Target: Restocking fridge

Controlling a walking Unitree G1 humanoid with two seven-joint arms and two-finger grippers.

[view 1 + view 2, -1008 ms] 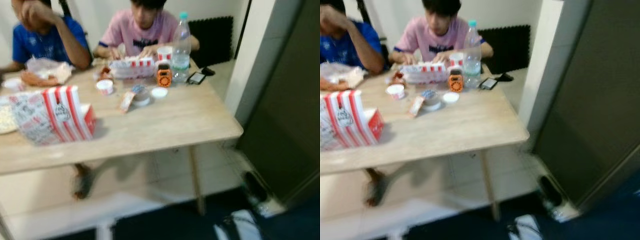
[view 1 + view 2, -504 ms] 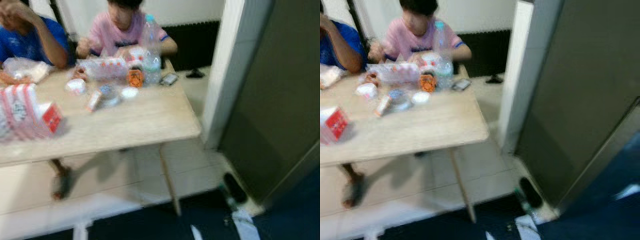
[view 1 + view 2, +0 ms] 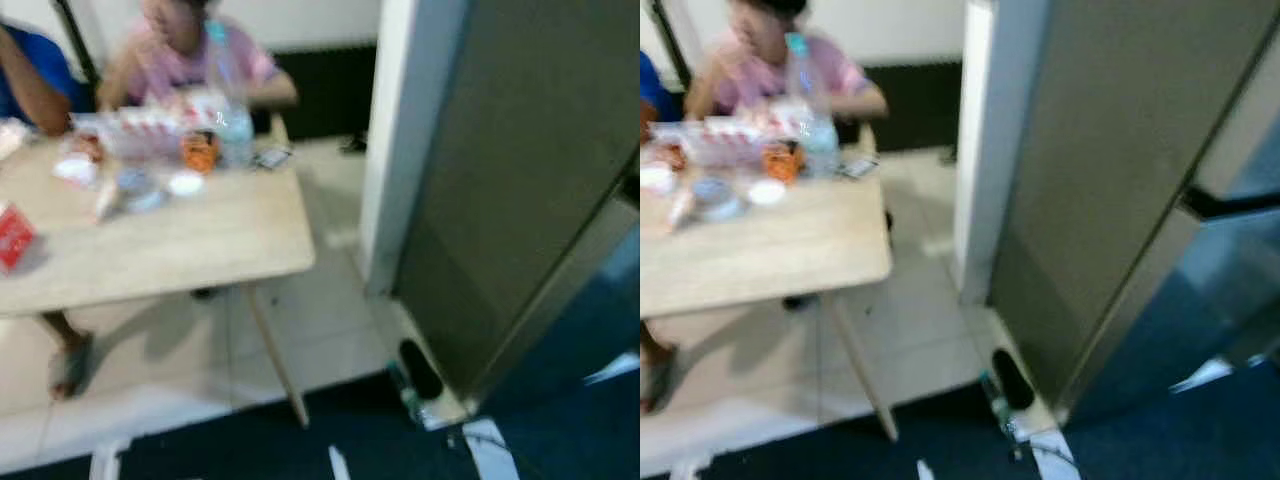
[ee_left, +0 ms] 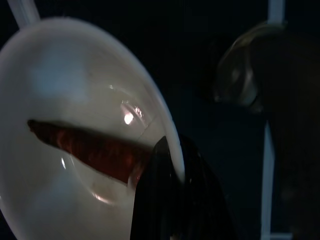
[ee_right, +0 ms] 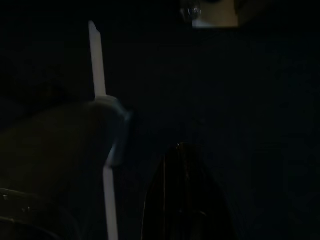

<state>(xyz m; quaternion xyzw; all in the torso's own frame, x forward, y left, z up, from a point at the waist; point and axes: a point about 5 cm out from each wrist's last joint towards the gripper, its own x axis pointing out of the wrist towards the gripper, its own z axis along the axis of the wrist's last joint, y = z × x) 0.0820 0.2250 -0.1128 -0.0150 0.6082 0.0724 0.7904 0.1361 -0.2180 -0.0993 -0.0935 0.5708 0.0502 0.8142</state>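
Left jaws (image 4: 172, 200) grip a white bowl (image 4: 75, 125); right jaws' (image 5: 187, 195) state is lost in darkness.

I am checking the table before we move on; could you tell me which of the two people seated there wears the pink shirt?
The person behind the water bottle, at the table's far side; the other person, at the left edge, wears blue.

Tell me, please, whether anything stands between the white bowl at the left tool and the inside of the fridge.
Yes: the fridge looks closed, so its shut door stands between the white bowl at the left tool and the shelves.
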